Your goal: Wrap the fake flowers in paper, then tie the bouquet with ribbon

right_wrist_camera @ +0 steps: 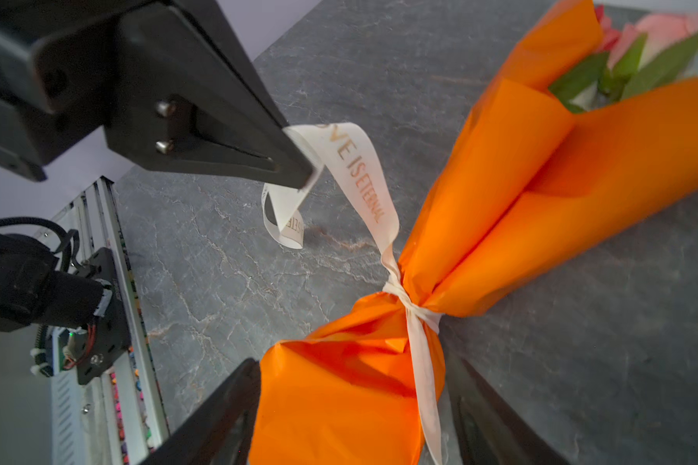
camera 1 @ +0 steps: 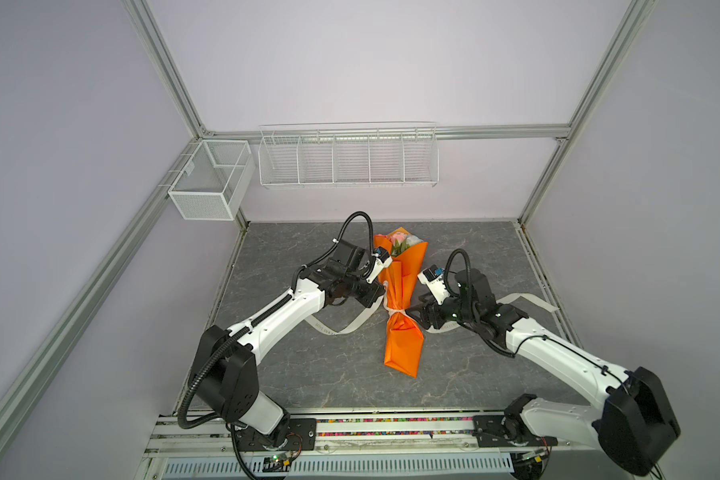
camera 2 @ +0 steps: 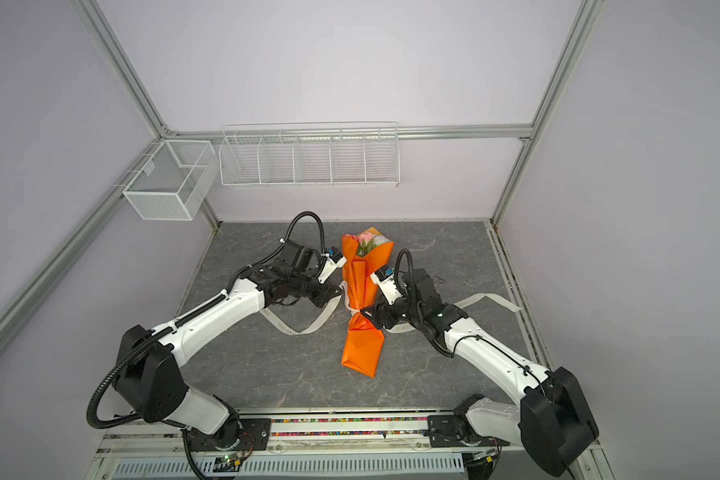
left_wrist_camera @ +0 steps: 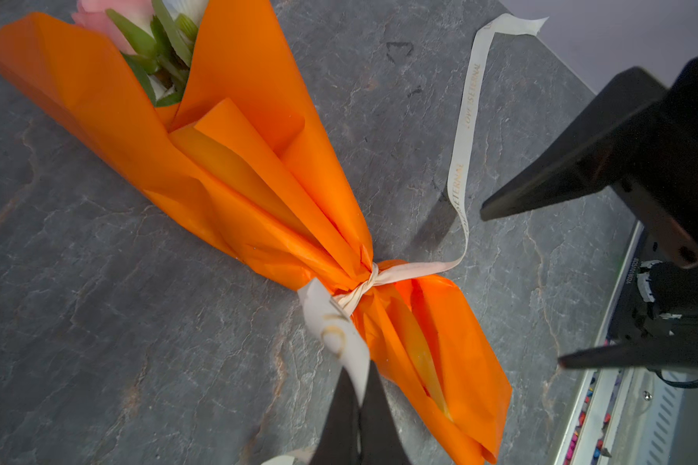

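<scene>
1. Lying flat at the middle of the grey stone-patterned surface (camera 1: 308, 374): the bouquet (camera 1: 404, 286), a long cone of orange paper, with its wide mouth toward the far edge and its folded tail toward the near edge.
2. Showing in the cone's mouth: the fake flowers (camera 1: 400, 241), pink and pale heads with green leaves (stems hidden by the paper).
3. Cinched and twisted round the cone's narrow waist: the ribbon (left_wrist_camera: 363, 284), cream with gold lettering. One tail runs from the waist into the left-hand jaws and loops on over the surface toward the left edge. The other tail lies across the surface toward the right edge.
4. Clamped on the first tail: the left gripper (left_wrist_camera: 359, 386), fingers pressed together on the ribbon, just beside the waist on the bouquet's left.
5. Aimed at the waist from the bouquet's right: the right gripper (right_wrist_camera: 351, 402), fingers spread wide and holding nothing, tips close to the paper (contact cannot be told).
6. Mounted on the back wall above the far edge: a white wire rack (camera 1: 348, 160), with a mesh basket (camera 1: 208, 183) near the far-left corner, both well apart from the bouquet.
</scene>
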Motion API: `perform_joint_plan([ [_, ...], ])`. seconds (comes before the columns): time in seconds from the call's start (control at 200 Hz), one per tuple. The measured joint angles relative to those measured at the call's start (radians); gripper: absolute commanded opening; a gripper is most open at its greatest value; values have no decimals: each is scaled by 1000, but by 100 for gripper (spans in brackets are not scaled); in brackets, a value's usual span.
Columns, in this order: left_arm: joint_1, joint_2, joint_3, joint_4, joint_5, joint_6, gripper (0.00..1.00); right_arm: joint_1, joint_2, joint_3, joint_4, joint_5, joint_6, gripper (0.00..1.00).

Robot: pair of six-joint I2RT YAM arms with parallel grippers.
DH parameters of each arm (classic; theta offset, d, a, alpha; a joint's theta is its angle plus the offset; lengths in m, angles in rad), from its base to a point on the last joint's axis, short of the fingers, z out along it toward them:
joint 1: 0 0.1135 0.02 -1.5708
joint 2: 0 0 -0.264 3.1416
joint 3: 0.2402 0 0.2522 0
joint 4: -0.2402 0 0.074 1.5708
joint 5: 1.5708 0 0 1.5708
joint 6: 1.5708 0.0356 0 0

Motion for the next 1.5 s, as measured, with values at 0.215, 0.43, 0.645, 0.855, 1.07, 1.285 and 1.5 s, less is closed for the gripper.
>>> perform_joint_plan([
  [0.215, -14, -3, -11, -1, 3, 73, 2, 13, 172, 105, 72, 1, -173, 74],
  [0.43, -14, -3, -13, -8, -50, 127, 0, 17, 275, 166, 171, -48, -240, 74],
  [0.645, -3, -3, -22, -10, -106, 154, 0, 15, 336, 175, 244, -103, -249, 70],
  [0.855, -2, -8, -28, 2, -127, 167, 0, 10, 357, 165, 326, -136, -245, 68],
  [1.07, -20, -47, -101, 62, -126, 172, 0, -6, 356, 89, 465, -167, -209, 68],
  [1.285, -25, -118, -198, 146, -134, 149, 0, -61, 356, 14, 535, -229, -169, 67],
  [1.5, -25, -183, -288, 248, -141, 146, 0, -68, 375, 26, 596, -309, -138, 70],
])
